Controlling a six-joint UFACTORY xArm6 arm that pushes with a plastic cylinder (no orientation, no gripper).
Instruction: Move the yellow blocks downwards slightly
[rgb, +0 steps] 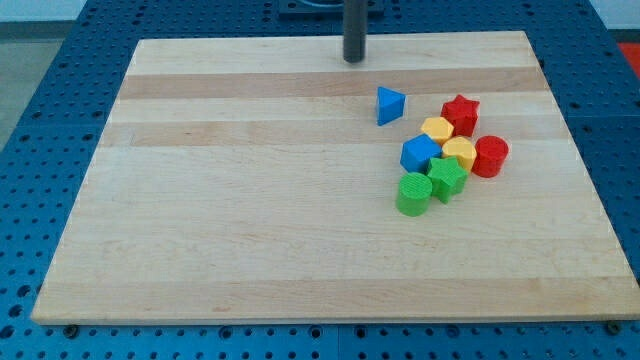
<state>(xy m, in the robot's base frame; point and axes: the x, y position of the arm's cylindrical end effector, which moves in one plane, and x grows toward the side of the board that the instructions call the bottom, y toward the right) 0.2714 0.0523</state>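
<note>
The two yellow blocks sit in the cluster at the view's right, on the pale wooden board (250, 250); the upper yellow block (437, 128), roughly hexagonal, lies just beside the red star (461, 112) on its upper right and touches the blue cube (420, 153) below and to its left; the lower yellow block (460, 152), rounded and perhaps heart-shaped, is wedged between the blue cube on the left and the red cylinder (490, 156) on the right, with the green star (447, 177) touching its lower edge; both are a warm matte yellow with lighter top faces. A green cylinder (413, 193) stands at the cluster's lower left, against the green star; a blue triangular block (389, 104) stands apart, up and to the left of the group.

I have no jaws to open or close, only a straight dark rod; it comes down upright from the view's top, and my tip (354, 59) rests near the board's top edge, well apart from every block, above and left of the blue triangular block and farther still from the yellow pair.
</note>
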